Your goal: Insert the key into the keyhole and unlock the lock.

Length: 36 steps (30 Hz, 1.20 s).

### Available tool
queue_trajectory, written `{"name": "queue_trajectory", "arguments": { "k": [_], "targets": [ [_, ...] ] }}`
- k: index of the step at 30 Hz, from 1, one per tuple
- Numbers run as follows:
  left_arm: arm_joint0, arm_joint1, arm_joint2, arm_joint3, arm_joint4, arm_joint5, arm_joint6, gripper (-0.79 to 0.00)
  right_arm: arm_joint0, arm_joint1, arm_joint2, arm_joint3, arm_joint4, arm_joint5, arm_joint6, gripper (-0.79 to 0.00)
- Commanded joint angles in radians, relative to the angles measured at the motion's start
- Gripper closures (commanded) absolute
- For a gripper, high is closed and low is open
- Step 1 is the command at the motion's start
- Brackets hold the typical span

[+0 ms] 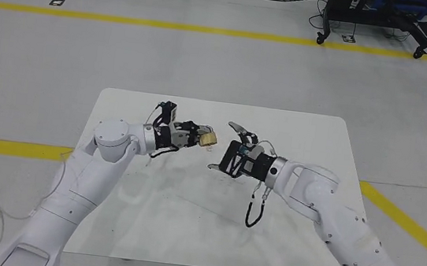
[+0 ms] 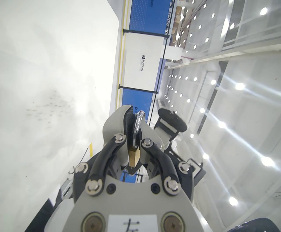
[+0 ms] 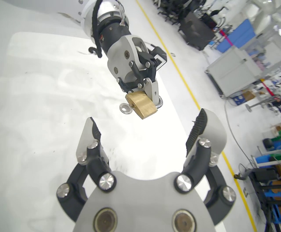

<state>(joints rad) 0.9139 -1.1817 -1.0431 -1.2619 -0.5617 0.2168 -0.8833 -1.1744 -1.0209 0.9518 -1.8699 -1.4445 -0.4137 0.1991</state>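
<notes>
Two arms meet above the white worktop (image 1: 186, 233). The left end effector (image 1: 196, 134) is clamped on the shackle of the brass lock (image 3: 142, 106), held aloft; the key (image 3: 125, 108) appears already seated in the keyhole. The right end effector (image 1: 224, 146), fingers apart and empty, sits just beside it. Judged next: pinch the key head squarely and turn about the keyhole axis, without prying. Beyond: grey floor (image 1: 206, 61), yellow lines (image 1: 209, 29), equipment racks (image 1: 370, 12)

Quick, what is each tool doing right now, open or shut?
Left tool: shut on the brass lock, with the key sticking out of it.
Right tool: open, holding nothing.
</notes>
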Motion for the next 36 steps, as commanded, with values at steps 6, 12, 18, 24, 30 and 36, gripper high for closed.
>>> {"name": "queue_trajectory", "arguments": {
  "k": [6, 12, 18, 24, 30, 36],
  "targets": [
    [0.003, -0.007, -0.005, 0.004, -0.045, 0.007, 0.042, 0.000, -0.040, -0.023, -0.074, 0.000, -0.169, 0.209, -0.074, -0.314],
    [0.004, -0.008, -0.009, 0.004, -0.044, 0.012, 0.038, 0.000, -0.039, -0.038, -0.105, -0.004, -0.250, 0.259, -0.026, -0.320],
    [0.003, -0.008, -0.009, 0.005, -0.037, 0.016, 0.034, 0.000, -0.039, -0.048, -0.108, -0.011, -0.289, 0.256, 0.024, -0.326],
    [0.000, -0.010, -0.007, 0.008, -0.029, 0.020, 0.036, 0.000, -0.037, -0.056, -0.106, -0.016, -0.319, 0.250, 0.045, -0.240],
    [-0.003, -0.011, -0.008, 0.011, -0.028, 0.024, 0.037, 0.000, -0.043, -0.065, -0.113, -0.026, -0.361, 0.252, 0.069, -0.166],
    [-0.004, -0.012, -0.008, 0.013, -0.026, 0.026, 0.034, 0.000, -0.039, -0.076, -0.113, -0.017, -0.360, 0.244, 0.078, -0.089]
  ]
}}
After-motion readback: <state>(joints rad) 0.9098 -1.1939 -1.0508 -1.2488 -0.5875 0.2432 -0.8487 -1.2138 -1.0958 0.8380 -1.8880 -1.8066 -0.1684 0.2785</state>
